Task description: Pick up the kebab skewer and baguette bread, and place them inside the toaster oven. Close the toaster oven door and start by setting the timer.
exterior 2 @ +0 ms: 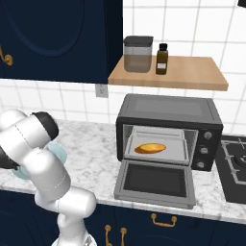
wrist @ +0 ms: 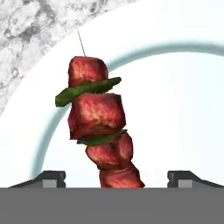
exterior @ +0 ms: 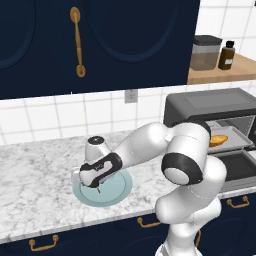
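Two fingertips of my gripper [wrist: 117,177] stand wide apart around the kebab skewer [wrist: 98,127], arm bent low over the plate [exterior: 116,192] at lower left.

No lettering, brand mark, number or sign can be read on anything here; the boxy dark grey toaster oven [exterior 2: 169,129] has three round knobs on its right-hand panel, and any marks around them are too small to make out; the small dark brown glass bottle [exterior 2: 162,59] on the wooden shelf seems to have a plain face, though at this size a label could not be told apart; the clear grey-lidded canister [exterior 2: 138,54] beside it is unmarked; the white wall outlet [exterior 2: 101,90] on the tiles carries no legible print.
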